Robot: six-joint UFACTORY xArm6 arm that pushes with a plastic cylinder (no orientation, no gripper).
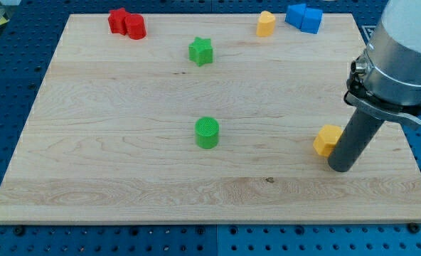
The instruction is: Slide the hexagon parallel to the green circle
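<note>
So the only thing here that holds anything is the wooden board [125, 178], and we've got eight little blocks sitting on it, nothing stacked as far as we can tell. Counting by colour: two reds, two greens, two yellowy-orange ones and what looks like two blues jammed together. The red blocks [127, 23] sit touching each other up at the view's top left; their shapes are hard to make out. The blue blocks [304, 16] are pressed together at the view's top right, blocky in shape but we can't say more than that. Just to the left of them is a yellow block [266, 23] with a rounded top, near the board's top edge. The green star [201, 50] is in the upper middle, and the green circle [207, 132] stands well below it, roughly mid-board. The one the task is about, the orange hexagon [328, 139], is over on the view's right, at about the same height in the view as the green circle and well apart from it. Our tip [340, 168] is right next to the hexagon, on its right and a bit lower, with the rod looking like it's touching the block's side. There are no jaws on this arm, only the plain rod, so nothing is being clamped.
</note>
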